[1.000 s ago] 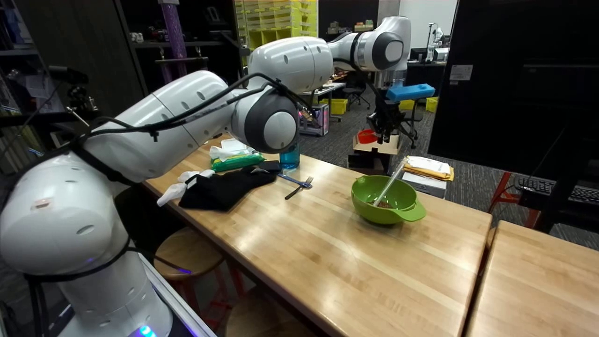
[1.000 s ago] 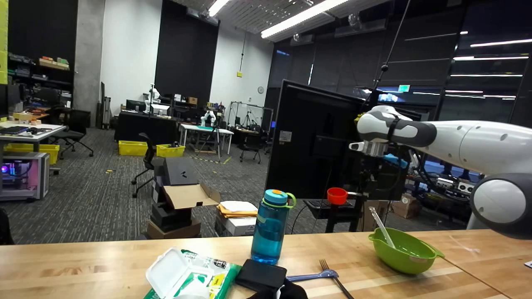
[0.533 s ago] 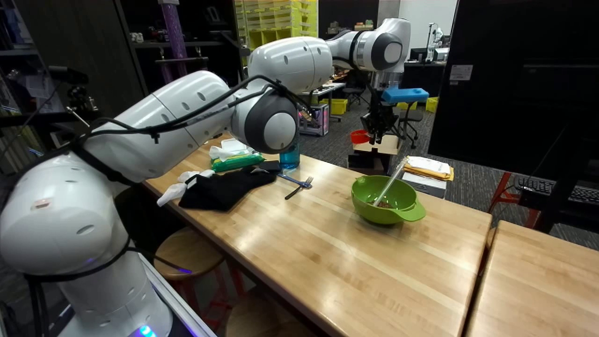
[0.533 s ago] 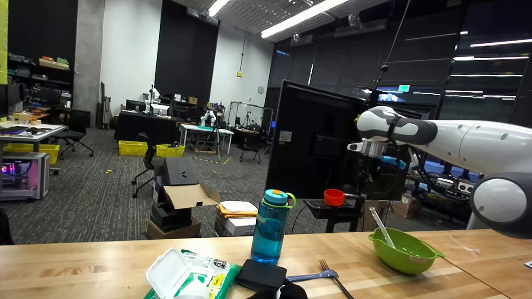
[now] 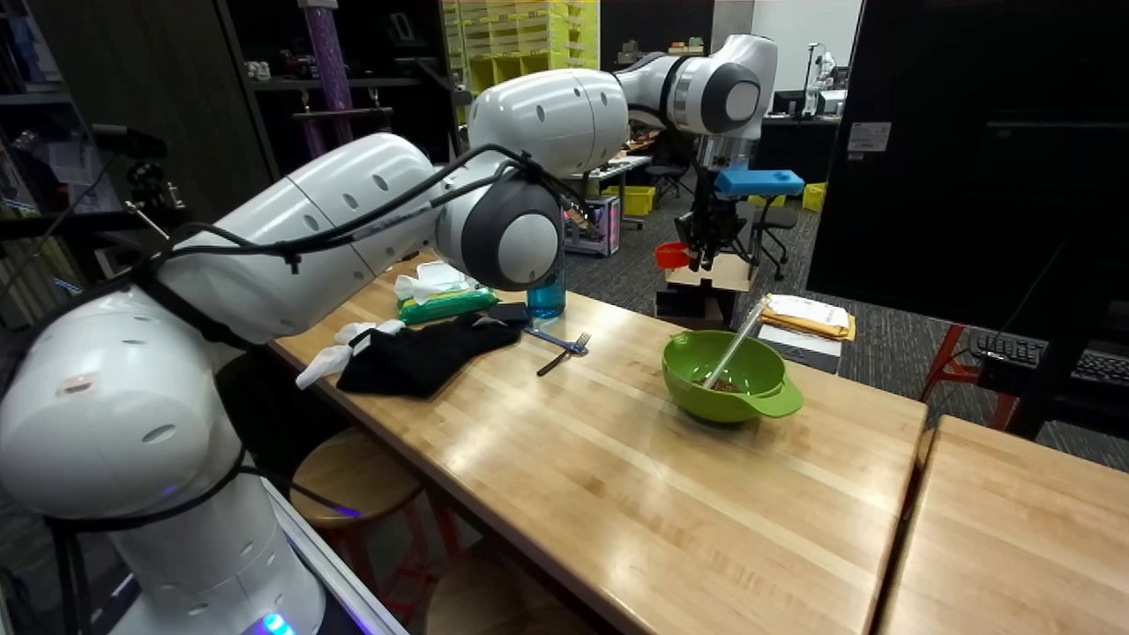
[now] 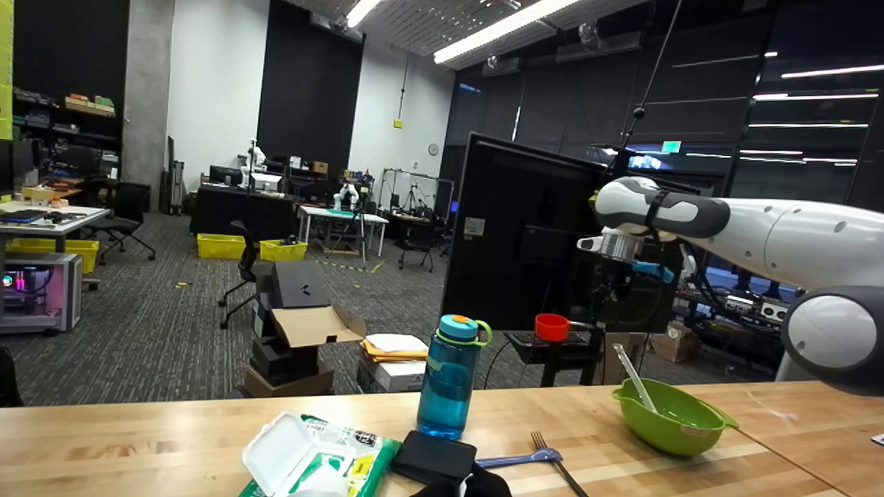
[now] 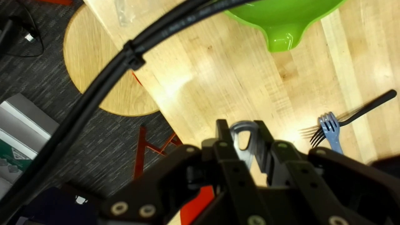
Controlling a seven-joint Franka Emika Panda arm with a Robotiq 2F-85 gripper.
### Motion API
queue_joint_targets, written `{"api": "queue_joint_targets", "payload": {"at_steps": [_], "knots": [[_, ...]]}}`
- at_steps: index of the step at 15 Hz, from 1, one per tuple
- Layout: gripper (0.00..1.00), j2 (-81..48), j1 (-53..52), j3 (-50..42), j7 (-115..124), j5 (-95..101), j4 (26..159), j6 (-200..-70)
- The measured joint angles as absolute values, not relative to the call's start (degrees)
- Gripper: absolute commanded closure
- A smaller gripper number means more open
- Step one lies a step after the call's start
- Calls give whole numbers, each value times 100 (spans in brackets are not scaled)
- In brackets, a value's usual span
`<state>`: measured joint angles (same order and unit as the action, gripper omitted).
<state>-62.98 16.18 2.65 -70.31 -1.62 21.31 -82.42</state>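
Note:
My gripper [image 7: 241,123] is shut on the grey handle of a red cup [image 6: 552,326]. The handle's looped end [image 7: 245,153] shows between the fingers in the wrist view, while part of the red bowl of the cup peeks out lower left. In an exterior view the gripper [image 5: 701,261] hangs high above the table's far side, with the red cup [image 5: 671,256] sticking out to its left. Below and to the right stands a green bowl [image 5: 701,404], holding a clear utensil [image 5: 734,354] and some brown bits. The green bowl's spout [image 7: 282,39] is in the wrist view.
A black fork [image 7: 370,105] and a blue fork [image 7: 331,128] lie crossed on the wooden table [image 5: 564,459]. Beyond them are a blue bottle [image 6: 449,379], a black cloth [image 5: 423,357], a black wallet-like item [image 6: 434,455] and a wipes pack [image 5: 448,304]. A stool [image 7: 103,62] stands beside the table.
My gripper, with the red cup in it, has shifted a little to the left in both exterior views, slowing toward now. The bowl and the things on the table have stayed put.

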Motion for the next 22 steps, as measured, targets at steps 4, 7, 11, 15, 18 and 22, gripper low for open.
{"api": "queue_joint_targets", "payload": {"at_steps": [4, 7, 11, 15, 18, 22], "knots": [[94, -6298, 1670, 257, -6673, -173, 2126, -8250], [94, -6297, 1695, 225, -6335, -173, 2122, -8250], [94, -6296, 1715, 186, -5969, -170, 2122, -8250], [94, -6296, 1713, 152, -5688, -143, 2122, -8328], [94, -6297, 1710, 107, -5427, -129, 2123, -8543], [94, -6302, 1705, 58, -4892, -118, 2127, -8937]]}}
